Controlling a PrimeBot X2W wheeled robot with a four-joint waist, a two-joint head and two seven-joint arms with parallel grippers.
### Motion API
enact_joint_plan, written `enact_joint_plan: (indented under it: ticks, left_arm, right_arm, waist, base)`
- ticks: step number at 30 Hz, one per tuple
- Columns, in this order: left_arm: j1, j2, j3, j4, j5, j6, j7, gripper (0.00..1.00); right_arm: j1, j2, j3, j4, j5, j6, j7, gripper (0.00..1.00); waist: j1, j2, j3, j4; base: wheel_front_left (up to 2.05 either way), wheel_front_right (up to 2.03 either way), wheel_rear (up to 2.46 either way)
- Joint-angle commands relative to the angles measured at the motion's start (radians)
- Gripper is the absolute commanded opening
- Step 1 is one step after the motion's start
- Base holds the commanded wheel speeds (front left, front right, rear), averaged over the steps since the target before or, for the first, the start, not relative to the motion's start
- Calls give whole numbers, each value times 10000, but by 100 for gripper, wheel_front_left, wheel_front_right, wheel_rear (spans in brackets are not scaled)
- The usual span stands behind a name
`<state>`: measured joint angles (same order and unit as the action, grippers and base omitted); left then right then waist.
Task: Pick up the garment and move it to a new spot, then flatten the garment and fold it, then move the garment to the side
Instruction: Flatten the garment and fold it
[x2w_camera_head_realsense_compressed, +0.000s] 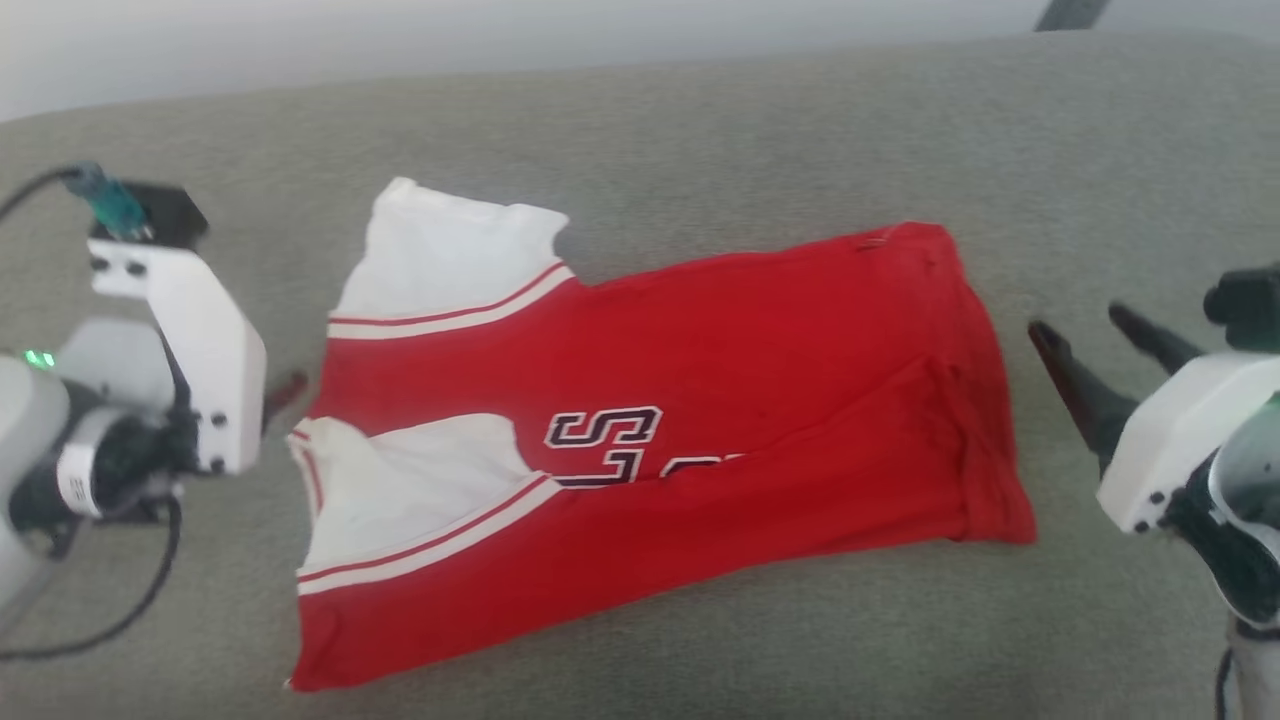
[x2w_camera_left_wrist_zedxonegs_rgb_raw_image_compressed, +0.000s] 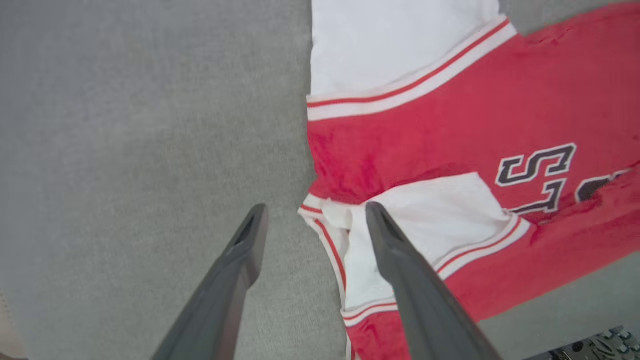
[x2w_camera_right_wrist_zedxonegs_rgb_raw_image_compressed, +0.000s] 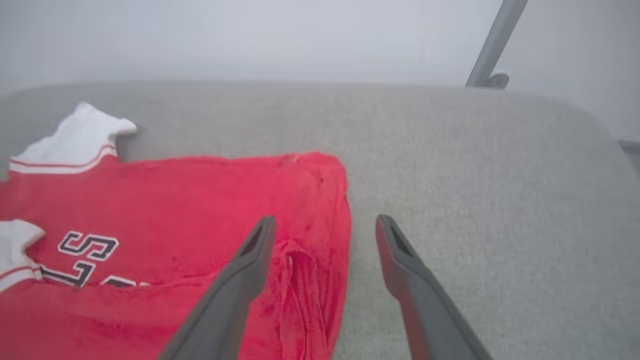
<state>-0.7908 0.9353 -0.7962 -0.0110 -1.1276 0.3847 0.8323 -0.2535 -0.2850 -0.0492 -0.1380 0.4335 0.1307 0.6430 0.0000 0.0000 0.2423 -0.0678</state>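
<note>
**A:** Where is the shirt lying?

**B:** The red jersey (x2w_camera_head_realsense_compressed: 650, 400) lies folded lengthwise on the grey cushioned surface (x2w_camera_head_realsense_compressed: 700, 130), between the two arms; its neck end points to the robot's left and its hem to the right; the far white sleeve (x2w_camera_head_realsense_compressed: 450, 250) sticks out flat, and the near white sleeve (x2w_camera_head_realsense_compressed: 410, 490) is laid over the chest; the dark lettering (x2w_camera_head_realsense_compressed: 605, 440) is partly covered by the fold.

**A:** And the left gripper?

**B:** The left gripper (x2w_camera_left_wrist_zedxonegs_rgb_raw_image_compressed: 316, 210) has its jaws spread wide and grips nothing; in the left wrist view one finger is over bare cushion and the other over the near sleeve, at the jersey's edge.

**A:** The right one?

**B:** The right gripper (x2w_camera_head_realsense_compressed: 1080, 322) is also wide open and empty, just beside the hem; in the right wrist view one finger is over the red cloth and the other over the cushion; a grey metal pole (x2w_camera_right_wrist_zedxonegs_rgb_raw_image_compressed: 492, 45) stands behind the cushion.
</note>
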Motion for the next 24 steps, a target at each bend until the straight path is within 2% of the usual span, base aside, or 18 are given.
enact_joint_plan:
  ticks: [1,13,19,24]
  left_arm:
    - [-280,-142,65,265,91,-196,-143,100]
    - [-1937,-890,492,3584,646,-2225,-1782,100]
    - [-2562,-1001,356,5020,956,-2925,-1890,100]
    - [-3085,-1164,291,6117,957,-3084,-1486,100]
  right_arm:
    - [-211,108,11,-71,-116,1,-460,100]
    - [-1403,924,850,601,-927,3,-4942,100]
    - [-1703,1266,1315,1219,-1011,3,-6033,100]
    - [-1877,1405,1533,1528,-964,3,-6298,100]
  waist:
    - [0,0,41,-316]
    - [0,0,914,-1992]
    - [0,0,1452,-2544]
    - [0,0,1856,-2777]
  base:
    - [0,0,0]
    - [0,0,0]
    - [0,0,0]
    - [0,0,0]
